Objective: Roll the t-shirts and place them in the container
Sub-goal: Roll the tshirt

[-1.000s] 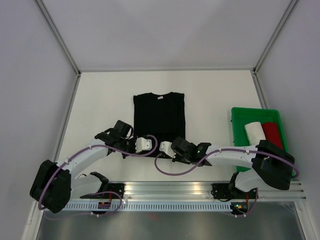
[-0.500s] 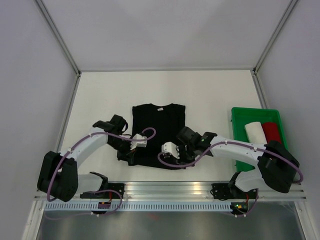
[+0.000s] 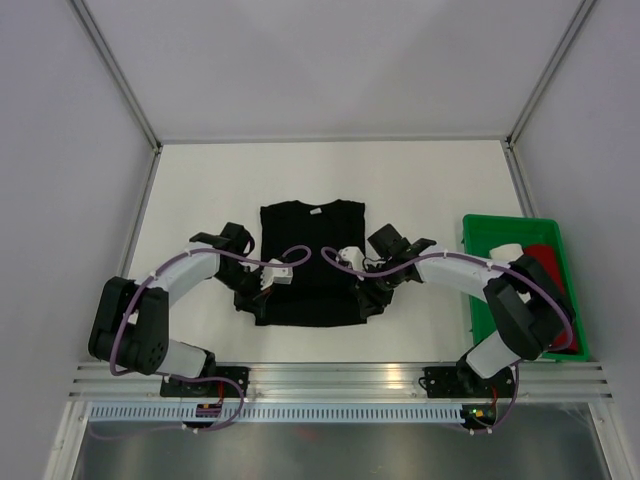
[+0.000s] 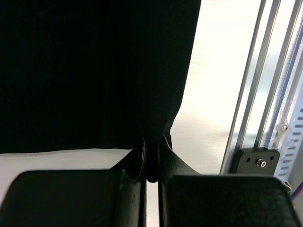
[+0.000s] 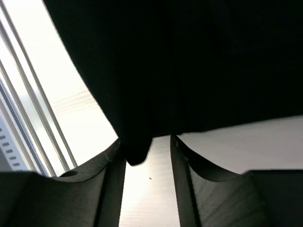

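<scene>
In the overhead view the right arm covered much of the green bin, so only small parts of the white roll and the red roll showed, and the neck label on the black t-shirt was too small to read. Both wrist views cut the shirt off at the top and sides. The left gripper left the bit of hem pinched between its fingers in view.
</scene>
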### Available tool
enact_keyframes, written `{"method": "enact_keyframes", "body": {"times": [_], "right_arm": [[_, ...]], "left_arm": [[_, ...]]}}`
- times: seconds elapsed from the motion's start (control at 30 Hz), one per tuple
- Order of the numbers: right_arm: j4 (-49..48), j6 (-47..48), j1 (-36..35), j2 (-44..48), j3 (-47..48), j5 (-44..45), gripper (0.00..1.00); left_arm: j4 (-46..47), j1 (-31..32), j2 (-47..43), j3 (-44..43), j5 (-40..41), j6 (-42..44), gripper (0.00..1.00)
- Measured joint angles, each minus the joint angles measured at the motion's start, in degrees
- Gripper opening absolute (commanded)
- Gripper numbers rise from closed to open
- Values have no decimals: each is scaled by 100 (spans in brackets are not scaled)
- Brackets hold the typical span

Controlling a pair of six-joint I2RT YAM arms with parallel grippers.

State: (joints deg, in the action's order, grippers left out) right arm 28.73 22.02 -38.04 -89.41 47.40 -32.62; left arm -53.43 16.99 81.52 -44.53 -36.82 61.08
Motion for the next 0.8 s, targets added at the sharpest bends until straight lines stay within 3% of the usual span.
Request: {"method": "enact_keyframes", "body": {"times": [0.23, 0.57, 0.63, 0.67, 0.77, 0.8], "right_arm": [[-356, -632, 540, 295, -68, -245, 51], [-1436, -1692, 605, 494, -651, -616, 49], [-1644, -1862, 608, 476, -678, -640, 37], [-1735, -1961, 608, 474, -691, -660, 21], [-1956, -2267, 640, 428, -763, -743, 5], [-2006, -2343, 678, 387, -796, -793, 4]], "left_arm": [[238, -44, 129, -46, 79, 0, 2], [431, -52, 192, -52, 92, -9, 3], [437, -52, 216, -55, 92, -9, 5], [439, -55, 223, -55, 96, -11, 6], [455, -57, 234, -63, 114, -11, 12], [459, -59, 234, -68, 122, -11, 15]]}}
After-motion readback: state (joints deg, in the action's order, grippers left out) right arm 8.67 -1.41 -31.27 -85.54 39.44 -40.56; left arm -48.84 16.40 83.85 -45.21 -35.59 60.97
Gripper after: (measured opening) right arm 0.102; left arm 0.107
